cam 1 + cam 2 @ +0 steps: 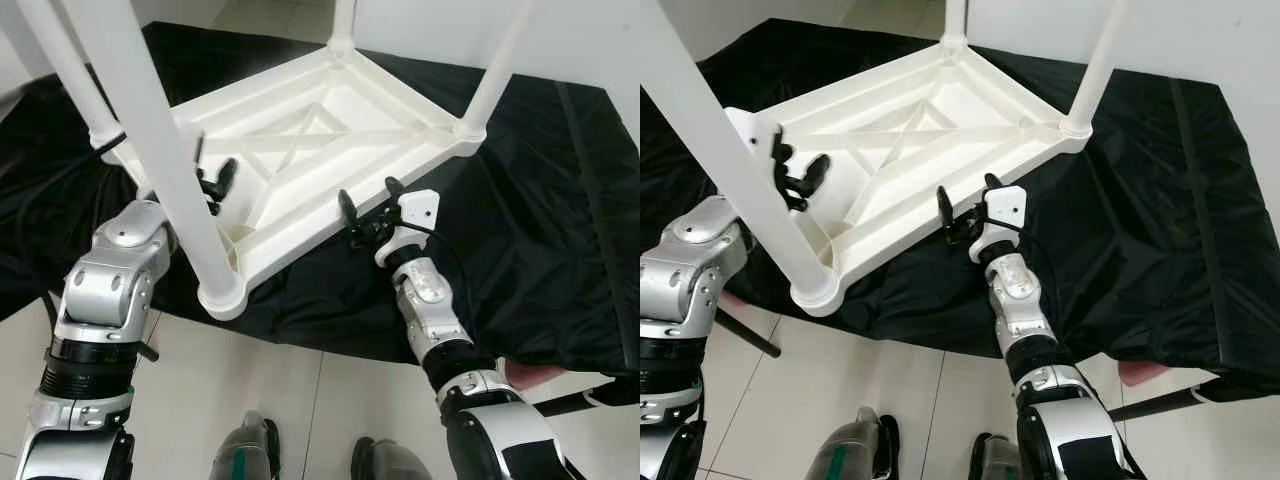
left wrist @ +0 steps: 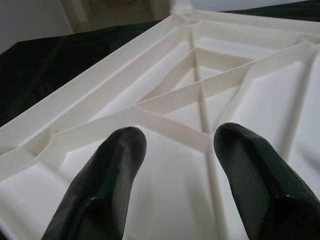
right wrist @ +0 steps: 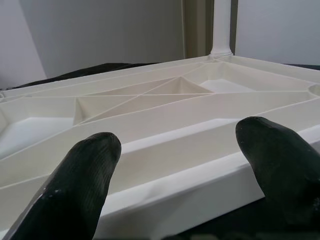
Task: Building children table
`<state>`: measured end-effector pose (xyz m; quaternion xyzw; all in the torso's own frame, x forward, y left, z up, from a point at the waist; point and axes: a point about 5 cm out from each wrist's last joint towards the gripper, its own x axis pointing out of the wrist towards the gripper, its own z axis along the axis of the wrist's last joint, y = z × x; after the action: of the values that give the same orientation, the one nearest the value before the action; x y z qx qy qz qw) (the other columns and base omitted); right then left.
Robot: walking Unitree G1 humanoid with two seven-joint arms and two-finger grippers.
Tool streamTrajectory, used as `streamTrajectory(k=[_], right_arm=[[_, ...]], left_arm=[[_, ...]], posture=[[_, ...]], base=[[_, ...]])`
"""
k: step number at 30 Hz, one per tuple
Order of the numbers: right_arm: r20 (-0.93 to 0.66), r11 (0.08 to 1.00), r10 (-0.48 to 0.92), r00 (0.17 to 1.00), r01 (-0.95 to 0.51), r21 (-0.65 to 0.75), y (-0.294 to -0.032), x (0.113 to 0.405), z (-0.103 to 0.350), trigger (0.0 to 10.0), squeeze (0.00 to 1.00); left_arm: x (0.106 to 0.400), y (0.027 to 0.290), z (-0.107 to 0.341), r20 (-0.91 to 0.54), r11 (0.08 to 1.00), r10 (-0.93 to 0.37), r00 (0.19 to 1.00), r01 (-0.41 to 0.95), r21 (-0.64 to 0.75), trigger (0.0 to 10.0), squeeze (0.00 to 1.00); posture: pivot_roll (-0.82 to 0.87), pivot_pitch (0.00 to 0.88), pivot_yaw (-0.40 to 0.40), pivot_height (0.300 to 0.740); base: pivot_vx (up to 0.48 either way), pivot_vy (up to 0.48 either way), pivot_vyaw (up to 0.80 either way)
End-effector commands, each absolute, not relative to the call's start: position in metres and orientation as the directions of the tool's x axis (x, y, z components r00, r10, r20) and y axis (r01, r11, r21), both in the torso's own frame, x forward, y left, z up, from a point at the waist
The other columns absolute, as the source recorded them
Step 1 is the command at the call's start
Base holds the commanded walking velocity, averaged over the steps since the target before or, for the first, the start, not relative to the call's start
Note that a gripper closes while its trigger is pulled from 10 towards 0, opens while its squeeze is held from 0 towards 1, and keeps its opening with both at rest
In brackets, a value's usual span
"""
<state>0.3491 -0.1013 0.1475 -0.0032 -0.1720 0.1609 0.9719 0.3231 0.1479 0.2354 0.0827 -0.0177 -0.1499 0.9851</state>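
A white plastic children's table (image 1: 330, 130) is lying upside down on a black cloth (image 1: 540, 230), with its ribbed underside facing up and crossed stiffening ribs (image 2: 200, 95) running between the raised rims. Four white legs are standing up from the corner sockets; the nearest leg (image 1: 150, 130) is rising steeply past the camera from the near corner, which is overhanging the cloth's edge above the pale tiled floor (image 1: 290, 410).

The left gripper (image 1: 212, 180) is hovering over the table's underside just inside the left rim, close beside the nearest leg, its two black fingers (image 2: 107, 185) spread apart with nothing between them; open ribbed panel is lying ahead of it.

The right gripper (image 1: 965, 208) is reaching toward the near long rim (image 3: 200, 185) of the table from outside, its fingers (image 3: 85, 180) spread wide and straddling the rim's line without visibly clasping it; whether the tips are touching the plastic cannot be told.

The cloth is extending well to the right of the table, leaving free room on that side. The robot's two feet (image 1: 250, 450) are standing on the tiles just short of the cloth's front edge.
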Motion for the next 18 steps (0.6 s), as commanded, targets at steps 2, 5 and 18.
streamTrajectory(k=[2,5,18], right_arm=[[0.344,0.952,0.301,0.890,-0.301,-0.053,-0.107,0.345,0.146,10.0,0.00],[0.345,0.944,0.323,0.882,-0.324,-0.055,-0.109,0.342,0.147,10.0,0.00],[0.269,0.788,0.612,0.744,-0.604,-0.122,-0.133,0.307,0.151,10.0,0.00]], left_arm=[[0.327,0.123,0.236,-0.004,0.907,-0.375,0.927,0.368,0.203,10.0,0.00],[0.327,0.111,0.237,-0.007,0.888,-0.417,0.909,0.409,0.209,10.0,0.00],[0.327,0.088,0.229,-0.077,0.779,-0.568,0.819,0.566,0.269,10.0,0.00]], posture=[[0.16,0.104,0.056,0.740],[0.16,0.106,0.057,0.740],[0.12,0.117,0.054,0.740]], base=[[0.000,0.000,0.00],[0.000,0.000,0.00],[0.000,0.000,0.00]])
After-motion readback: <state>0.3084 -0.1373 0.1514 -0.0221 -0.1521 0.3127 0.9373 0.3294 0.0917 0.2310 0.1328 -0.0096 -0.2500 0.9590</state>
